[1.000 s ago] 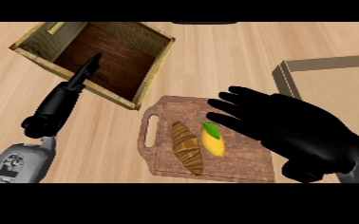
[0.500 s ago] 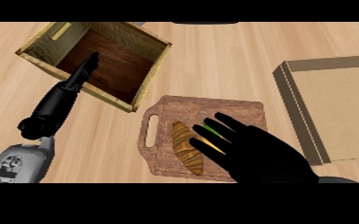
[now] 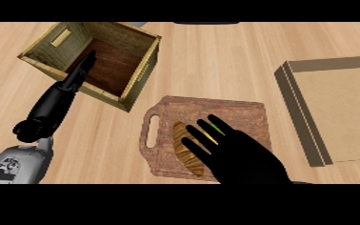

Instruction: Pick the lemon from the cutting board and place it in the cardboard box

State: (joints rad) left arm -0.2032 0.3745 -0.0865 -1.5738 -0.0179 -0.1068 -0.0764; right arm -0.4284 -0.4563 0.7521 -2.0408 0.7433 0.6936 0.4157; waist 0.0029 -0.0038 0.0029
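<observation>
Lemon (image 3: pixel 218 128) — green-yellow sliver under right hand (image 3: pixel 243 159).

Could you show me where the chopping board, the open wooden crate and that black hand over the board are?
Cutting board (image 3: pixel 239 112): head view, on its bare far part.
Wooden crate (image 3: pixel 144 62): head view, on its right wall's rim.
Right hand (image 3: pixel 243 159): head view, on the back of the hand.

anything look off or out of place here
Nothing spilled or damaged. The wooden crate sits askew to the counter edge, and the right hand covers the cutting board, hiding the lemon beside the croissant.
</observation>
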